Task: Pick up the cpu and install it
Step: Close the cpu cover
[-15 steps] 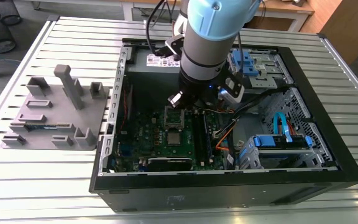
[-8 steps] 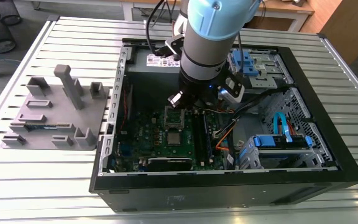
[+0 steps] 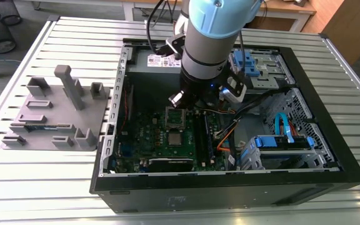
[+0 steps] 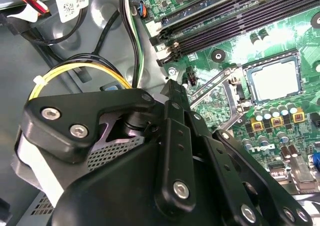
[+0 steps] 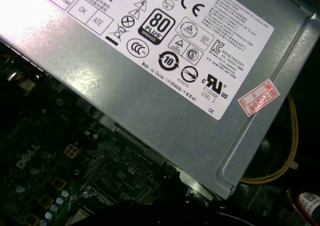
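The cpu (image 3: 176, 138) is a small silvery square lying flat in the socket of the green circuit board (image 3: 161, 145) inside the open computer case. In the second wrist view the cpu (image 4: 275, 80) sits within the socket's frame, and the metal hold-down plate (image 4: 225, 98) stands swung open beside it. My gripper (image 3: 198, 104) hangs low in the case over the board, just beyond the open plate (image 3: 176, 116) and apart from the cpu. Its black linkage (image 4: 172, 136) reaches toward the plate's hinge. Nothing shows in its grasp.
A grey block tray (image 3: 55, 112) with a green memory stick (image 3: 42, 126) rests on the slatted table at the exterior view's left. The grey power supply (image 5: 165, 85) is close behind the gripper. Yellow and black cables (image 4: 100, 68), memory slots (image 4: 225, 15) and blue drive bays (image 3: 280, 140) crowd the case.
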`<state>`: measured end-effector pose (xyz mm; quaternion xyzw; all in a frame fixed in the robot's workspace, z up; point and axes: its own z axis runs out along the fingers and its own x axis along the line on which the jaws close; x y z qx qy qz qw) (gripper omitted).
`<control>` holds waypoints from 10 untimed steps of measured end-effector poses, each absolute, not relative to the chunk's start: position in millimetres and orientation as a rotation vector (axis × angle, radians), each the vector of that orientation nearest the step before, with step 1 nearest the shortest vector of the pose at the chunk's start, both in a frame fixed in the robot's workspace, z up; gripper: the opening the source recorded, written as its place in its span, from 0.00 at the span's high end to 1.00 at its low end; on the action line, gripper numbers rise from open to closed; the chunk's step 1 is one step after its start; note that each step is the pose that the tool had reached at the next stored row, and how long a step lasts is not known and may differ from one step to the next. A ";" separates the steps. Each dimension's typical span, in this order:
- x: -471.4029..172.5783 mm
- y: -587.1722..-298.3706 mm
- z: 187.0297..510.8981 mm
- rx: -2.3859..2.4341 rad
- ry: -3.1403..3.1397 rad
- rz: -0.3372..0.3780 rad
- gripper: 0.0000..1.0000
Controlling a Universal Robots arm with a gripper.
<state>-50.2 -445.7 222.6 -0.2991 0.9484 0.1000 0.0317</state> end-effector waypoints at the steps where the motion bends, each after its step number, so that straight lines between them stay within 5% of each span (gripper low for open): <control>1: -50.3 -445.7 222.7 -0.922 2.920 0.308 0.89; 10: -52.6 -446.3 223.9 -0.931 2.914 0.306 0.89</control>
